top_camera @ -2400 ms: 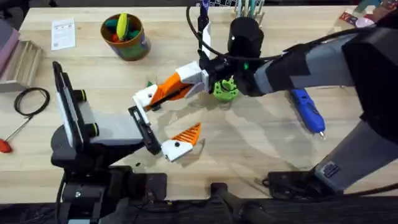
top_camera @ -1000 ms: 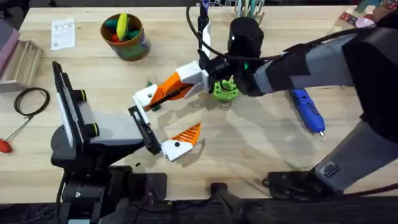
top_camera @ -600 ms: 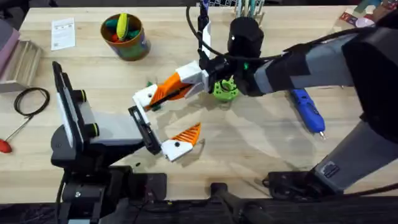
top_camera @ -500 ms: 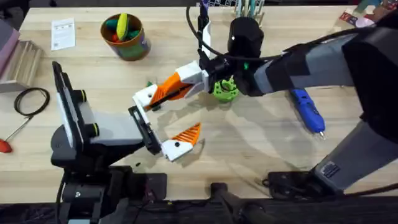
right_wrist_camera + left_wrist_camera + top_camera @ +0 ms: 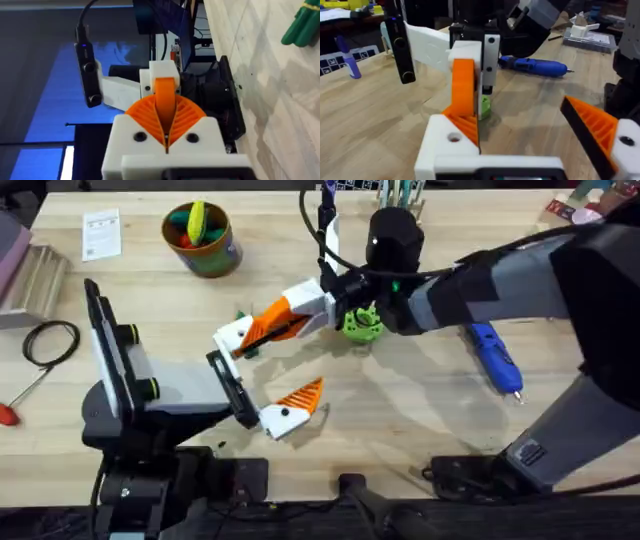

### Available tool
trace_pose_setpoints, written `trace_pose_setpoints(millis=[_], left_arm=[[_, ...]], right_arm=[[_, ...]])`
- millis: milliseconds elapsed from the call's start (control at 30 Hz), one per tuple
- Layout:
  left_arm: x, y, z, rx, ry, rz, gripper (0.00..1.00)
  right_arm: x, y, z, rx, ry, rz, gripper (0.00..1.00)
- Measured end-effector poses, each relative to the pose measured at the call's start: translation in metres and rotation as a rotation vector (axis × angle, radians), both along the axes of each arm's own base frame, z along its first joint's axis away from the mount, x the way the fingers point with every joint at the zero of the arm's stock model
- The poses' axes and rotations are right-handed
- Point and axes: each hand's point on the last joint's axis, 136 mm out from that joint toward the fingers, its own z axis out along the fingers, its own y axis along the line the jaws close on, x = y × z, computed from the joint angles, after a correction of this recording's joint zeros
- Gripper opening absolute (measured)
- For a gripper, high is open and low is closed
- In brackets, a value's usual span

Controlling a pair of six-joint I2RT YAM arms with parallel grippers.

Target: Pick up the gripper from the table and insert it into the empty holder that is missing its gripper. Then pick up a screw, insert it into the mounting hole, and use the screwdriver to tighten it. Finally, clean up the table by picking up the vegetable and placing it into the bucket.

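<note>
The right claw (image 5: 165,120) is pressed together on the orange fingertip (image 5: 165,95) over the middle of the table (image 5: 420,420), while the left claw (image 5: 517,115) stands spread just in front of it. I'd worry the thin piece twists in that pinch and meets its socket crooked, or slips free onto the table. I count one fingertip, one blue screwdriver (image 5: 495,358), one bucket (image 5: 203,238), one small green vegetable (image 5: 240,315), two claws.

Even, bright light from above falls on the pale wooden table (image 5: 400,420), with soft shadows under the arms, while the right arm (image 5: 560,290) looms dark and blurred and the near white fingers (image 5: 445,145) look soft.
</note>
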Motion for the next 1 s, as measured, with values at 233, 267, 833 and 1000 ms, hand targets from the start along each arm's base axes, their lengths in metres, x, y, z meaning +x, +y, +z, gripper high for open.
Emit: trace_pose_setpoints(millis=[233, 267, 833, 1000], left_arm=[[0.0, 0.0, 0.0, 0.0, 0.0, 0.0, 0.986], [0.0, 0.0, 0.0, 0.0, -0.001, 0.0, 0.986], [-0.01, -0.006, 0.0, -0.002, -0.002, -0.063, 0.986], [-0.01, -0.006, 0.0, -0.002, -0.003, -0.066, 0.987]], right_arm=[[0.0, 0.0, 0.0, 0.0, 0.0, 0.0, 0.009], [0.0, 0.0, 0.0, -0.001, 0.003, 0.0, 0.056], [0.007, 0.005, -0.001, 0.004, -0.025, -0.05, 0.838], [0.019, -0.005, 0.003, 0.019, -0.078, -0.089, 0.841]])
